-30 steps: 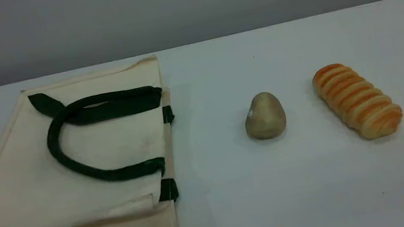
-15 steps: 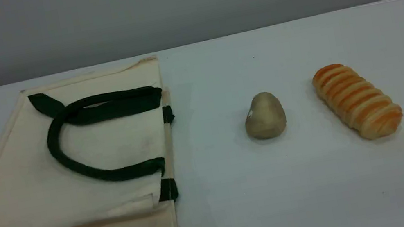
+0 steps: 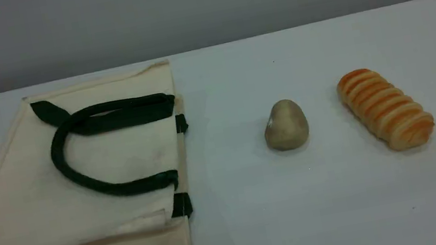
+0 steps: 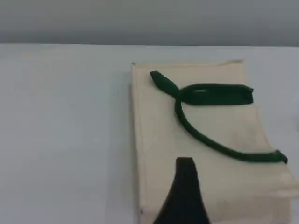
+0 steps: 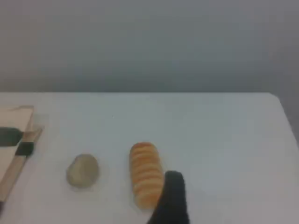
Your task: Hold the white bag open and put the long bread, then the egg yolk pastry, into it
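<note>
In the scene view we see no arm, just the big flat cream cloth bag (image 3: 89,181), the small tan egg-shaped pastry (image 3: 285,125) and the long ridged orange bread (image 3: 385,108) on the white table (image 3: 259,205).

In the left wrist view our left gripper (image 4: 183,196) is spread wide, empty, above the bag (image 4: 205,140).

In the right wrist view our right gripper (image 5: 170,198) is spread wide, empty, with the bread (image 5: 145,173) just left of it, the pastry (image 5: 82,171) further left.

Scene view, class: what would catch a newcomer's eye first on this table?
The white bag dominates the table's left side, lying flat with its dark green handle curled on top. To its right sits the orange ridged long bread, farthest right, with the small beige egg yolk pastry between bread and bag.
</note>
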`<state>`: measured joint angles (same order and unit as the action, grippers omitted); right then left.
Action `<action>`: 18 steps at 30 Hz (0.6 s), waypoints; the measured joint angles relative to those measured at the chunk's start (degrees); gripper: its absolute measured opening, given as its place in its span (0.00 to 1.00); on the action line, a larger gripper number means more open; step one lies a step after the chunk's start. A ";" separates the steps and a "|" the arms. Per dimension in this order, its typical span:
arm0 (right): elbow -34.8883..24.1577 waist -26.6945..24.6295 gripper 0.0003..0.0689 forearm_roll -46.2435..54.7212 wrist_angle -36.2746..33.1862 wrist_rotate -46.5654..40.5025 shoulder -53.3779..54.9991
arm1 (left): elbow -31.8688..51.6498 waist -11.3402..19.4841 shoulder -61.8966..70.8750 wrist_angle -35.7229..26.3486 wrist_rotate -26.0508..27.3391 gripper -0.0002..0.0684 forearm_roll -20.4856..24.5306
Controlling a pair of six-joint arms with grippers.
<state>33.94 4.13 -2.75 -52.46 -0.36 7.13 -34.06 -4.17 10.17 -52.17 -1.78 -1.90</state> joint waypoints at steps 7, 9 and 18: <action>7.33 0.00 0.85 -0.88 4.44 -0.07 17.22 | -6.50 0.00 16.19 1.39 0.50 0.78 0.92; 9.62 0.00 0.85 -0.97 4.59 -0.07 22.38 | -8.52 0.00 21.49 1.93 1.09 0.78 1.90; 19.87 0.00 0.85 -0.29 4.52 0.36 44.55 | -17.78 0.00 46.43 5.61 1.09 0.78 3.38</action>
<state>53.82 4.13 -3.04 -47.94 0.00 51.69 -51.84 -4.17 56.60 -46.56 -0.69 1.49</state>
